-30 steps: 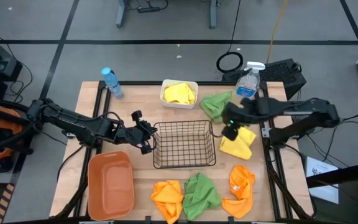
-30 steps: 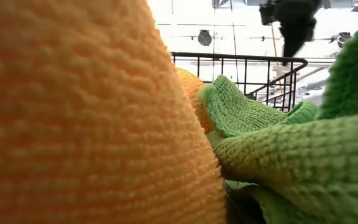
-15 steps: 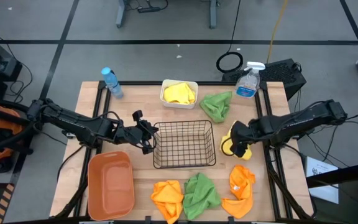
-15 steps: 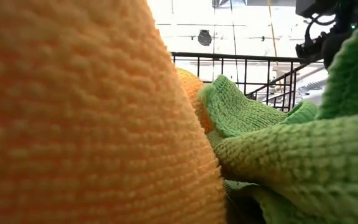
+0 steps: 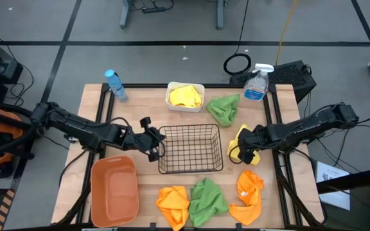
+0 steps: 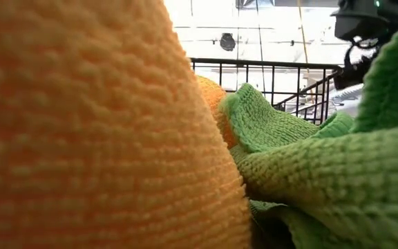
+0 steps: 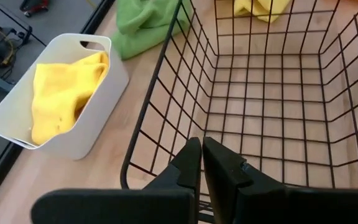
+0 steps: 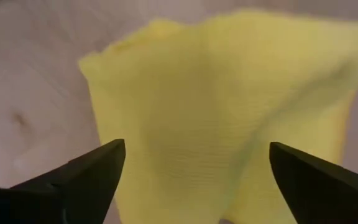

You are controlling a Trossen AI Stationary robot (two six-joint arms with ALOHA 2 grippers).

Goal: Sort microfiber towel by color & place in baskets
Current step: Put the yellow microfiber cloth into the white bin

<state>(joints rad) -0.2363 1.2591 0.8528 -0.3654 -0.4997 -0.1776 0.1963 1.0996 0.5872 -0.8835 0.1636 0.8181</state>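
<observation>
Right of the black wire-mesh basket (image 5: 191,149), a loose yellow towel (image 5: 245,145) is straddled by the wide-spread right gripper (image 5: 245,153); being soft, light and floppy, it is probably best pinched at a raised fold, while the left gripper (image 5: 157,142) is closed and empty above the basket's left rim.

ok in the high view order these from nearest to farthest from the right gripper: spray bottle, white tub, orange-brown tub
From the right gripper, over the yellow towel:
1. Spray bottle, at the table's far right edge.
2. White tub, far edge, near the middle.
3. Orange-brown tub, near left corner.
</observation>
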